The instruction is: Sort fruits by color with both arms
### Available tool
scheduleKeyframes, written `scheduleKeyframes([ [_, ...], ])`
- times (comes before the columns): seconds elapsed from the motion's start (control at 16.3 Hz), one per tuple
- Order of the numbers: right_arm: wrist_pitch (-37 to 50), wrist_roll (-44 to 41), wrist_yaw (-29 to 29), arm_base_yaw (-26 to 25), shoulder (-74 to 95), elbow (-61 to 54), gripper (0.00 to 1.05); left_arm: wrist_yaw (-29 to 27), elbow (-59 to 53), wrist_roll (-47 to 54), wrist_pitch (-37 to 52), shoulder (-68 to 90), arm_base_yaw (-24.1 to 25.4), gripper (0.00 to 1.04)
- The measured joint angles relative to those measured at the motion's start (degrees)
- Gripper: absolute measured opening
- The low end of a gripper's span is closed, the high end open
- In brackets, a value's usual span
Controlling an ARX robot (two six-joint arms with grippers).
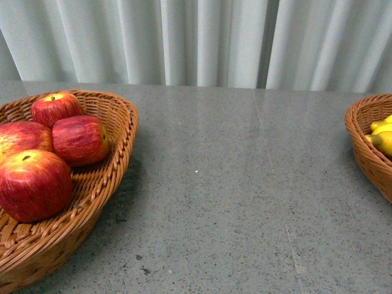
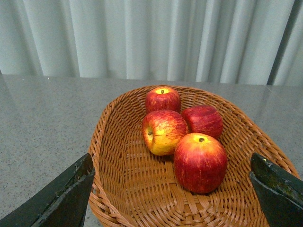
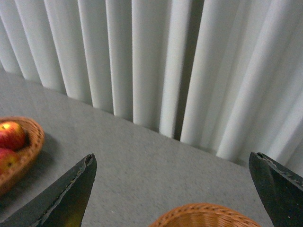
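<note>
Several red apples [image 1: 33,184] lie in a wicker basket [image 1: 104,177] at the left of the grey table. Yellow bananas [image 1: 382,138] show in a second wicker basket [image 1: 367,153] at the right edge. Neither arm appears in the front view. In the left wrist view my left gripper [image 2: 173,187] hangs open over the apple basket [image 2: 123,175], its fingers [image 2: 71,194] wide on either side of the nearest apple [image 2: 200,162]. My right gripper [image 3: 173,189] is open above the rim of the banana basket [image 3: 203,215], with nothing between its fingers.
White pleated curtains [image 1: 196,40] close off the back of the table. The grey speckled tabletop [image 1: 233,196] stretches between the two baskets. In the right wrist view the apple basket [image 3: 21,151] shows off to one side.
</note>
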Motion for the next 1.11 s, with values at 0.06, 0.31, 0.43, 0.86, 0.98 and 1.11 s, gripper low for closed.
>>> scheduleKeyframes([
  [0.06,2.8,4.4,-0.8,0.5,-4.6,-2.7,0.98,0.0,0.0,0.0,0.0,0.0,0.0,0.98],
  [0.31,-1.7,9.9,14.9,-1.5,-26.1,-18.7,0.78,0.0,0.0,0.0,0.0,0.0,0.0,0.98],
  [0.43,-5.8,9.4,18.8,-7.2,-41.7,-31.8,0.50,0.0,0.0,0.0,0.0,0.0,0.0,0.98],
  [0.86,-9.7,8.7,27.8,2.8,-64.5,-48.5,0.02,0.0,0.0,0.0,0.0,0.0,0.0,0.98],
  [0.98,-9.8,8.7,30.4,5.5,-65.6,-50.0,0.02,0.0,0.0,0.0,0.0,0.0,0.0,0.98],
  [1.11,-9.9,8.7,35.3,9.5,-66.4,-50.6,0.02,0.0,0.0,0.0,0.0,0.0,0.0,0.98],
])
